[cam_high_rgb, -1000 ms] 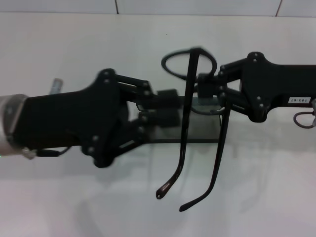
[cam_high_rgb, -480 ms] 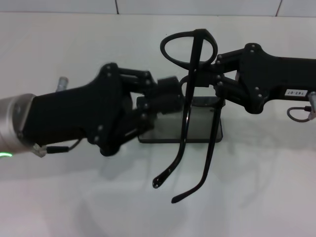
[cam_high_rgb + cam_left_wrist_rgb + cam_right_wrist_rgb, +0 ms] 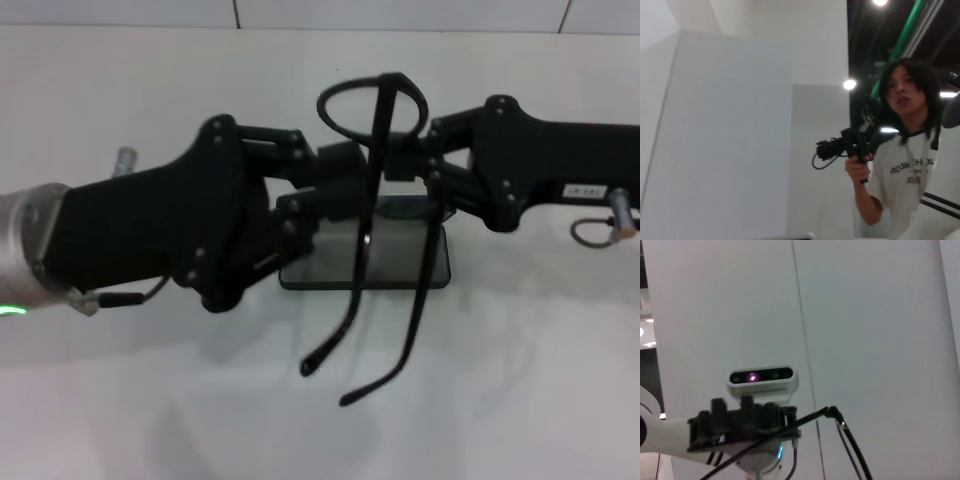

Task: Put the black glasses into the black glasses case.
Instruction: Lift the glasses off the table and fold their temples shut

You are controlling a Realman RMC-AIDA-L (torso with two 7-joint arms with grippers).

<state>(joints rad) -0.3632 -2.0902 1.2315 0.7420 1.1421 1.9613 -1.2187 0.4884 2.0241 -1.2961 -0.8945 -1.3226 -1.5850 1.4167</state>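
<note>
Above the black glasses case (image 3: 400, 262) on the table (image 3: 520, 380), both grippers have drifted left; right gripper (image 3: 408, 160) fingers stay clamped on the black glasses (image 3: 372, 200), left gripper (image 3: 345, 190) alongside, can't tell its fingers. Folding next, probably.

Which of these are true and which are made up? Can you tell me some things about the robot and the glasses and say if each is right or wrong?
1. The black glasses are held up in the air between the two grippers. True.
2. The glasses already lie inside the black glasses case. False: they are above it, their temple arms hanging out past its near edge.
3. The right gripper is at the glasses' front, by the lenses. True.
4. The case sits on a white table. True.
5. The left gripper is parked far from the glasses. False: it is right beside the frame.
6. The glasses' arms are folded shut. False: both stick out towards the robot.
</note>
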